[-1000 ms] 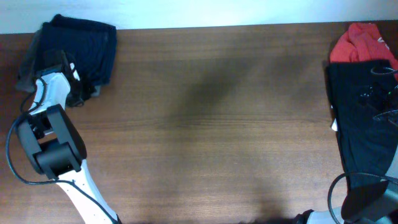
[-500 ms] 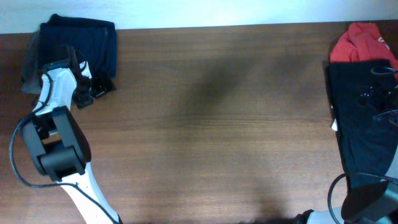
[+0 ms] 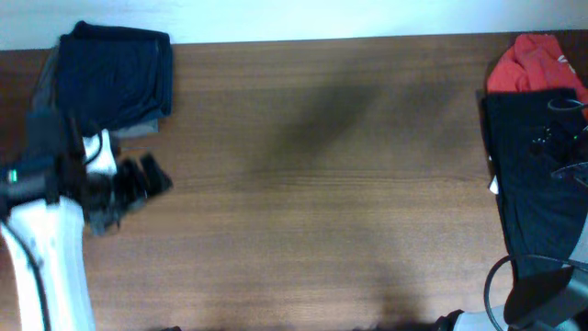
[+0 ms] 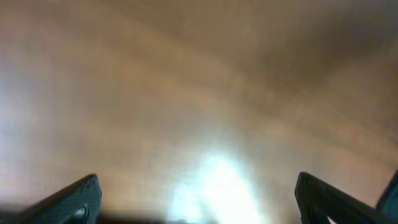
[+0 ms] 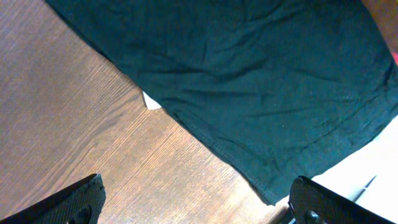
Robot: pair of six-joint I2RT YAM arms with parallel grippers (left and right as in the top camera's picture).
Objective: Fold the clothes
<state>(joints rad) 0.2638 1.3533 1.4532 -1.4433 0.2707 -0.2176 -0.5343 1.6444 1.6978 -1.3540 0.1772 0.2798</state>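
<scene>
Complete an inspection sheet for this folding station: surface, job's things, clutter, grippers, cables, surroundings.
Surface: brown wood table, middle bare.
Job's things: navy piece folded far left on a grey piece; black piece spread at right; red top beyond it.
Clutter: white scrap at the black piece's edge.
Grippers: left gripper jaws open over bare wood; right gripper jaws open above the black piece's hem.
Cables: black cable, near right.
Surroundings: pale strip past the far edge.

Left arm (image 3: 41, 248): white shell, black joints, black claw (image 3: 156, 175) (blurred). Right arm (image 3: 542, 299): dark housing, black cable (image 3: 493, 276).
</scene>
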